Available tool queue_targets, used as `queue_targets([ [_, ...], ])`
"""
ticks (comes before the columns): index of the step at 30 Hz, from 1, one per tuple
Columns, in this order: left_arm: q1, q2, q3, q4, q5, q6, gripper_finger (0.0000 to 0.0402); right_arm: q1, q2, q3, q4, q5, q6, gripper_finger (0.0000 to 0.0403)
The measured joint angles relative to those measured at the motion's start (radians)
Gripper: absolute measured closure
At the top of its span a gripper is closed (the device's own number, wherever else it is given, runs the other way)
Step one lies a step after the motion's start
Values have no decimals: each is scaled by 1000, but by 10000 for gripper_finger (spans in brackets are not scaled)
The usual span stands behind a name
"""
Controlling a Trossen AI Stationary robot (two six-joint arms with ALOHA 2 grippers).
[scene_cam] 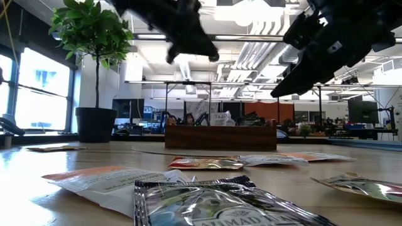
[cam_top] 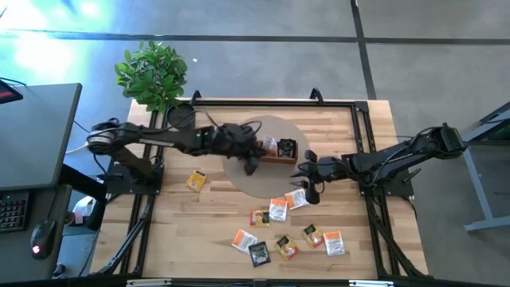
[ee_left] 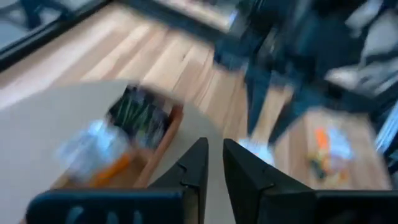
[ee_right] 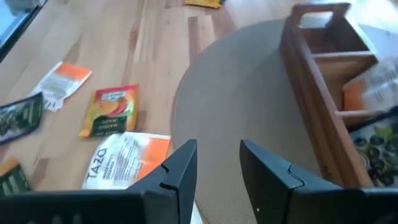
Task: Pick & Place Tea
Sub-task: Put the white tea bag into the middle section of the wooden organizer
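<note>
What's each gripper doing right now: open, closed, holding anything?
Left gripper: fingers nearly together with a narrow gap, holding nothing, above the wooden tray.
Right gripper: open, empty, above the round mat.

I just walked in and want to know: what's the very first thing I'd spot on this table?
Two dark arms meet over a round grey mat: the left gripper beside the wooden tray, the right gripper, open, just off the mat's edge. Bright tea packets lie scattered on the table in front.

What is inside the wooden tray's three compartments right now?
In the wooden tray, one end compartment is empty, the middle holds a white-and-orange packet, the other end a black packet. Anything beneath them is covered.
</note>
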Motion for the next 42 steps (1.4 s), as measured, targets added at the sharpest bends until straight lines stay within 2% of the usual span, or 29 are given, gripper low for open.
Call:
queue_targets([
  [5, -100, -78, 0, -129, -153, 1, 362, 0, 0, 0, 1, 26, 106, 284],
  [9, -138, -121, 0, -183, -170, -20, 363, 18, 14, 0, -17, 43, 232, 284],
  [14, -146, -193, -1, -319, -210, -25, 363, 72, 122, 29, -33, 115, 370, 284],
  [16, -146, -235, -1, -399, -260, -27, 363, 88, 182, 76, -83, 105, 400, 284],
  [19, -145, -287, -10, -452, -320, -33, 363, 102, 263, 179, -253, 100, 428, 284],
  [24, -145, -331, -89, -439, -357, -40, 363, 106, 378, 383, -639, 183, 502, 284],
  [29, -145, -329, -185, -357, -339, -70, 363, 110, 449, 470, -888, 124, 654, 284],
  [34, -145, -329, -232, -310, -334, -86, 363, 113, 442, 460, -902, 44, 742, 284],
  [42, -145, -329, -238, -289, -335, -77, 363, 113, 446, 457, -860, 49, 792, 284],
])
